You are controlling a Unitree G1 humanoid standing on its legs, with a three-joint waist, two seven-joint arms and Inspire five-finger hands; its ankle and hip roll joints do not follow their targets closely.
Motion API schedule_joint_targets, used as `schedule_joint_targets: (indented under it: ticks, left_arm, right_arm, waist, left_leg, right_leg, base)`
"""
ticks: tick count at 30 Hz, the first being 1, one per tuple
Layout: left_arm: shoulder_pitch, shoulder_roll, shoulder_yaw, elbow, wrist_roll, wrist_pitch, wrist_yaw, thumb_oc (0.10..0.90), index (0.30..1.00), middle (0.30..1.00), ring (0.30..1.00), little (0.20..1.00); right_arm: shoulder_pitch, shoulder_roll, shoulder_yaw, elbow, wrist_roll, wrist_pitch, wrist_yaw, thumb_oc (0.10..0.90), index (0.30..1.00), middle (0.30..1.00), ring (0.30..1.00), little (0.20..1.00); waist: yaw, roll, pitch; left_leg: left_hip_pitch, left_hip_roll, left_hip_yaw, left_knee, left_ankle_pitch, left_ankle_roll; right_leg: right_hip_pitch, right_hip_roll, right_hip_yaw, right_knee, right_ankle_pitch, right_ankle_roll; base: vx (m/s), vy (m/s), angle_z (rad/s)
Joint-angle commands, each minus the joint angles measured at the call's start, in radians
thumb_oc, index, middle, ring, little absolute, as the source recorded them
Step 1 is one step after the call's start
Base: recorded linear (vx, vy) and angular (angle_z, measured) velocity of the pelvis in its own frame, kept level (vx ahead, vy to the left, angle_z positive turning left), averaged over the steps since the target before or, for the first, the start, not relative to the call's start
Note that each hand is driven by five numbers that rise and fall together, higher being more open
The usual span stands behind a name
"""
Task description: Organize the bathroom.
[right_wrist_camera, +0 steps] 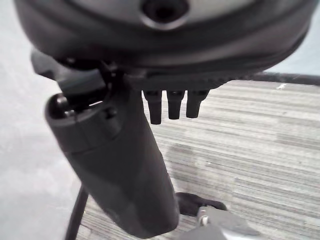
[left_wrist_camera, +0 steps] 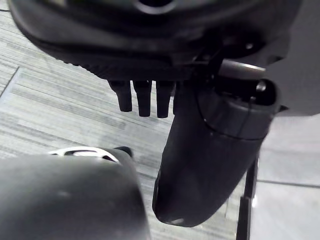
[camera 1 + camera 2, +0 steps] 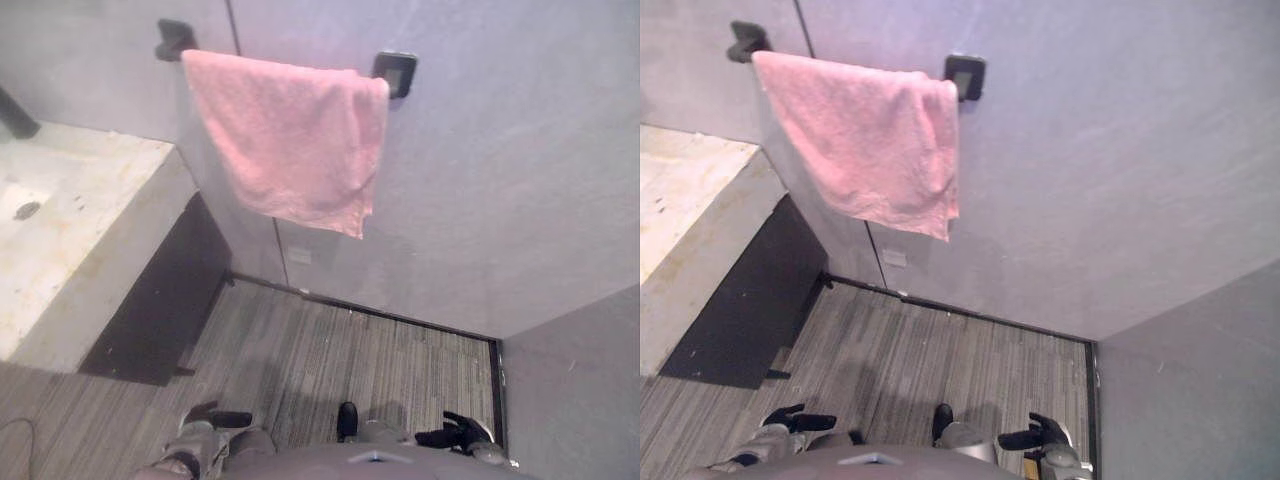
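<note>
A pink towel (image 3: 290, 140) hangs unevenly over a dark wall bar (image 3: 395, 70), bunched toward its right end with one corner drooping lower. My left hand (image 3: 215, 418) rests low by my side, well below the towel. In the left wrist view its fingers (image 2: 142, 100) are straight and hold nothing. My right hand (image 3: 450, 435) hangs low on the other side near the corner of the walls; its fingers (image 1: 172, 107) are also straight and empty above the striped floor.
A pale stone counter (image 3: 80, 230) with a sink drain (image 3: 27, 210) and a black faucet (image 3: 15, 115) stands at the left over a dark cabinet (image 3: 165, 300). A grey side wall (image 3: 580, 390) closes in at the right. A small wall outlet (image 3: 300, 255) sits under the towel.
</note>
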Motion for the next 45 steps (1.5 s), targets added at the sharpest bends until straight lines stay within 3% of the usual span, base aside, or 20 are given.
schedule_joint_targets:
  ticks: [1,5,6,9,13,15,16,19,20,22,26,29,32,33,34,36,38,42,45]
  left_arm:
    - [0.097,0.013,0.0,0.021,0.052,-0.019,0.024,0.8,0.9,0.9,0.9,0.9]
    - [0.099,0.013,-0.01,0.017,0.066,-0.031,0.019,0.8,0.9,0.9,0.9,0.9]
    - [0.094,0.019,-0.026,0.009,0.071,-0.036,0.015,0.8,0.9,0.9,0.9,0.9]
    - [0.072,0.047,-0.081,-0.024,0.079,-0.021,-0.003,0.8,0.9,0.9,0.9,0.9]
    - [0.047,0.056,-0.128,-0.033,0.099,0.007,-0.006,0.8,0.9,0.9,0.9,0.9]
    - [0.042,0.059,-0.137,-0.027,0.11,0.012,0.0,0.8,0.9,0.9,0.9,0.9]
    - [0.041,0.062,-0.137,-0.026,0.112,0.015,0.001,0.8,0.9,0.9,0.9,0.9]
    - [0.03,0.077,-0.139,-0.03,0.118,0.048,-0.01,0.8,0.9,0.9,0.9,0.9]
    - [0.026,0.073,-0.141,-0.036,0.11,0.06,-0.003,0.8,0.9,0.9,0.9,0.9]
    - [0.013,0.063,-0.14,-0.038,0.109,0.063,0.015,0.8,0.9,0.9,0.9,0.9]
    - [-0.011,0.045,-0.124,-0.028,0.07,0.041,0.046,0.8,0.9,0.9,0.9,0.9]
    - [-0.007,0.044,-0.105,-0.026,0.096,0.006,0.048,0.8,0.9,0.9,0.9,0.9]
    - [0.0,0.038,-0.105,-0.031,0.125,-0.007,0.047,0.8,0.9,0.9,0.9,0.9]
    - [-0.009,0.033,-0.111,-0.034,0.116,-0.007,0.051,0.8,0.9,0.9,0.9,0.9]
    - [-0.019,0.03,-0.119,-0.034,0.111,-0.008,0.045,0.8,0.9,0.9,0.9,0.9]
    - [-0.019,0.028,-0.116,-0.031,0.128,-0.015,0.045,0.8,0.9,0.9,0.9,0.9]
    - [-0.004,0.026,-0.115,-0.032,0.143,-0.034,0.06,0.8,0.9,0.9,0.9,0.9]
    - [0.018,0.009,-0.107,-0.028,0.114,-0.031,0.075,0.8,0.9,0.9,0.9,0.9]
    - [0.026,0.001,-0.104,-0.011,0.125,-0.008,0.071,0.8,0.9,0.9,0.9,0.9]
  right_arm:
    - [-0.047,-0.004,-0.055,0.019,0.045,-0.032,0.008,0.8,0.9,0.9,0.9,0.9]
    - [-0.05,-0.007,-0.072,0.011,0.069,-0.04,-0.004,0.8,0.9,0.9,0.9,0.9]
    - [-0.058,-0.004,-0.079,0.013,0.078,-0.04,-0.013,0.8,0.9,0.9,0.9,0.9]
    - [-0.076,0.005,-0.092,0.006,0.125,-0.026,-0.045,0.8,0.9,0.9,0.9,0.9]
    - [-0.082,0.011,-0.099,0.007,0.078,-0.007,-0.042,0.8,0.9,0.9,0.9,0.9]
    - [-0.083,0.018,-0.097,0.011,0.079,-0.003,-0.035,0.8,0.9,0.9,0.9,0.9]
    - [-0.085,0.021,-0.096,0.012,0.081,0.0,-0.033,0.8,0.9,0.9,0.9,0.9]
    - [-0.092,0.033,-0.069,0.017,0.068,0.019,-0.024,0.8,0.9,0.9,0.9,0.9]
    - [-0.089,0.04,-0.061,0.017,0.072,0.024,-0.03,0.8,0.9,0.9,0.9,0.9]
    - [-0.084,0.046,-0.052,0.018,0.071,0.031,-0.034,0.8,0.9,0.9,0.9,0.9]
    - [-0.071,0.058,-0.029,0.028,0.069,0.059,-0.044,0.8,0.9,0.9,0.9,0.9]
    - [-0.069,0.05,-0.034,0.04,0.076,0.074,-0.022,0.8,0.9,0.9,0.9,0.9]
    - [-0.067,0.041,-0.035,0.036,0.081,0.081,-0.016,0.8,0.9,0.9,0.9,0.9]
    - [-0.065,0.034,-0.036,0.025,0.065,0.084,-0.02,0.8,0.9,0.9,0.9,0.9]
    - [-0.067,0.014,-0.037,0.018,0.034,0.1,-0.02,0.8,0.9,0.9,0.9,0.9]
    - [-0.07,-0.003,-0.041,0.029,0.047,0.098,-0.012,0.8,0.9,0.9,0.9,0.9]
    - [-0.072,-0.025,-0.05,0.032,-0.007,0.063,-0.01,0.8,0.9,0.9,0.9,0.9]
    - [-0.072,-0.03,-0.054,0.041,0.026,0.059,-0.023,0.8,0.9,0.9,0.9,0.9]
    - [-0.086,-0.02,-0.074,0.046,0.07,0.052,-0.05,0.8,0.9,0.9,0.9,0.9]
  waist:
    - [-0.006,0.031,-0.059]
    - [-0.03,0.054,-0.063]
    - [-0.038,0.063,-0.058]
    - [-0.037,0.065,-0.042]
    - [-0.024,0.053,-0.028]
    - [-0.017,0.051,-0.024]
    - [-0.014,0.053,-0.019]
    - [-0.007,0.08,-0.023]
    - [-0.006,0.087,-0.024]
    - [-0.007,0.087,-0.034]
    - [-0.008,0.074,-0.061]
    - [-0.005,0.071,-0.068]
    - [-0.004,0.069,-0.059]
    - [-0.007,0.057,-0.047]
    - [-0.01,0.044,-0.028]
    - [-0.009,0.037,-0.02]
    - [-0.013,0.043,-0.024]
    - [-0.002,0.054,-0.039]
    - [0.001,0.078,-0.045]
  left_leg:
    - [0.143,0.013,0.005,-0.154,0.027,0.055]
    - [0.218,-0.003,0.029,-0.284,-0.022,0.053]
    - [0.242,-0.024,0.046,-0.364,-0.052,0.063]
    - [0.231,-0.071,0.028,-0.428,-0.055,0.09]
    - [0.19,-0.123,0.02,-0.428,-0.068,0.112]
    - [0.182,-0.127,0.025,-0.428,-0.068,0.115]
    - [0.182,-0.125,0.026,-0.428,-0.068,0.117]
    - [0.144,-0.105,0.026,-0.428,-0.022,0.137]
    - [0.125,-0.102,0.026,-0.428,-0.005,0.144]
    - [0.102,-0.115,0.023,-0.428,0.006,0.15]
    - [0.075,-0.157,-0.027,-0.428,0.012,0.16]
    - [0.072,-0.168,-0.048,-0.428,0.018,0.157]
    - [0.078,-0.177,-0.01,-0.37,0.014,0.151]
    - [0.029,-0.163,0.03,-0.265,-0.001,0.133]
    - [-0.039,-0.105,0.057,-0.161,0.021,0.098]
    - [-0.061,-0.059,0.052,-0.117,0.033,0.083]
    - [-0.032,0.013,0.034,-0.173,0.072,0.067]
    - [0.037,0.036,-0.029,-0.306,0.082,0.049]
    - [0.083,0.009,-0.031,-0.372,0.063,0.052]
  right_leg:
    - [-0.093,-0.01,0.207,0.05,0.006,0.117]
    - [-0.154,-0.041,0.197,0.076,0.038,0.153]
    - [-0.191,-0.066,0.193,0.1,0.061,0.187]
    - [-0.238,-0.137,0.186,0.097,0.138,0.247]
    - [-0.25,-0.199,0.157,0.042,0.234,0.269]
    - [-0.253,-0.207,0.144,0.048,0.242,0.271]
    - [-0.254,-0.199,0.149,0.07,0.236,0.267]
    - [-0.237,-0.093,0.177,0.228,0.086,0.218]
    - [-0.211,-0.037,0.184,0.259,0.006,0.202]
    - [-0.166,0.031,0.216,0.24,-0.058,0.175]
    - [-0.105,0.099,0.319,0.164,-0.063,0.15]
    - [-0.079,0.106,0.334,0.112,-0.046,0.143]
    - [-0.067,0.11,0.343,0.114,-0.048,0.126]
    - [-0.055,0.094,0.333,0.117,-0.043,0.12]
    - [-0.047,0.071,0.315,0.125,-0.042,0.113]
    - [-0.04,0.053,0.299,0.123,-0.042,0.109]
    - [-0.029,0.033,0.29,0.11,-0.044,0.11]
    - [-0.031,0.001,0.298,0.105,-0.045,0.138]
    - [-0.072,-0.045,0.282,0.174,-0.057,0.182]
  base:
    - [-0.28,0.293,0.86]
    - [-0.2,0.264,0.52]
    - [-0.25,0.342,1.09]
    - [-0.3,0.439,1.45]
    - [-0.22,0.334,0.55]
    - [-0.16,0.175,0.19]
    - [-0.17,0.155,0.32]
    - [-0.23,0.227,0.24]
    - [-0.16,0.175,0.13]
    - [-0.12,0.147,0.09]
    - [-0.02,0.041,0.31]
    - [-0.01,0.027,0.3]
    - [-0.03,0.077,0.07]
    - [-0.09,0.191,0.28]
    - [-0.08,0.193,0.38]
    - [-0.02,0.226,0.76]
    - [0.07,0.42,0.93]
    - [0.11,0.434,0.34]
    - [0.1,0.408,0.23]
